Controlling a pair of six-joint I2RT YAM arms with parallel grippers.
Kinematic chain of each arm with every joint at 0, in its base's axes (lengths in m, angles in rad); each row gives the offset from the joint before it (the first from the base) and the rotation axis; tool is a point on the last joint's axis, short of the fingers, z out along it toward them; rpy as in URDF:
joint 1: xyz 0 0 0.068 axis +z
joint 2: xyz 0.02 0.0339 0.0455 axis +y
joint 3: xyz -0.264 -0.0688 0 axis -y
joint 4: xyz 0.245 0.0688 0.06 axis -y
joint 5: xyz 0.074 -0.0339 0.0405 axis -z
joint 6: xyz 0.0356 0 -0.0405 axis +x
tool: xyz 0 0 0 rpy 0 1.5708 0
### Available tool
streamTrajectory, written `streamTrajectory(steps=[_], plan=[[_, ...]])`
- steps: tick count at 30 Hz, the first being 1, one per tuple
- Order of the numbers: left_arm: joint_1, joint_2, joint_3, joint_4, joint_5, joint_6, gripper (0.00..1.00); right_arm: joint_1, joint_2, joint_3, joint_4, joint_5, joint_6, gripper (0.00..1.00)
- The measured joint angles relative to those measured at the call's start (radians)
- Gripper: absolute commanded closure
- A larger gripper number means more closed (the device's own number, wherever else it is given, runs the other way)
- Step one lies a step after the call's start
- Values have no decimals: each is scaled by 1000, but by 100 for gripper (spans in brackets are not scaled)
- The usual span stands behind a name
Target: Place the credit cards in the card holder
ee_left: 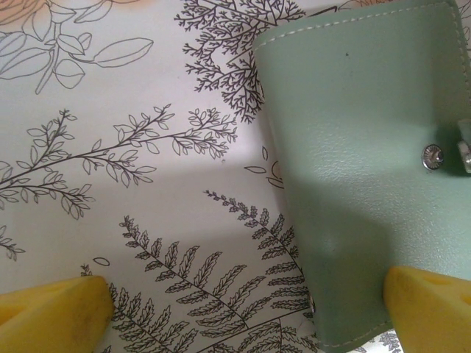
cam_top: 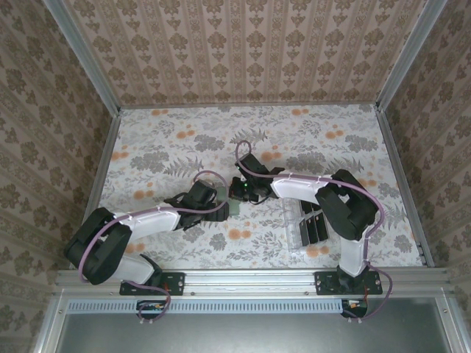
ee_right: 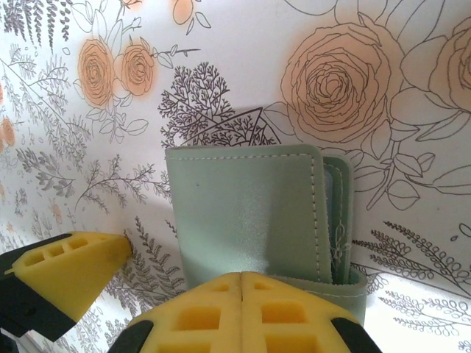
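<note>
Two grippers crowd the middle of the table [cam_top: 162,147], and that closeness is your first risk.

At the left of the overhead view, your left gripper [ee_left: 243,312] stands wide open. In its wrist view one of its yellow fingertips [ee_left: 51,312] sits at the lower left over bare tablecloth. The other sits at the lower right, on or just above the card holder [ee_left: 360,162]. The holder fills the upper right of that frame, lying flat with its snap stud [ee_left: 433,156] near the right edge. Close from here and I judge that you would catch only a corner. The holder would likely skid or swivel on the slick cloth rather than be gripped.

Just to the right, your right gripper [ee_right: 176,265] has its jaws nearly closed, with what looks like a thin part of the holder between them. Both fingers lie together low across the front of the holder and the one off its left edge is your left gripper's. The holder looks folded over, with a sliver of its inside showing at the right. A push there could press it flatter instead of opening it, and any sideways sweep risks knocking the left fingers.

Further right, at the lower right of the overhead view, the credit cards [cam_top: 318,225] stand in a clear rack [cam_top: 296,229], well apart from the holder. None is loaded yet. If either arm swings back carelessly, it could tip that rack.
</note>
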Motion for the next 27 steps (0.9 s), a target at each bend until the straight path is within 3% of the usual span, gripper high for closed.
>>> streamTrajectory(steps=[27], plan=[[-1, -6, -7, 11, -3, -11, 0, 8, 70, 7, 79, 0, 16, 100]])
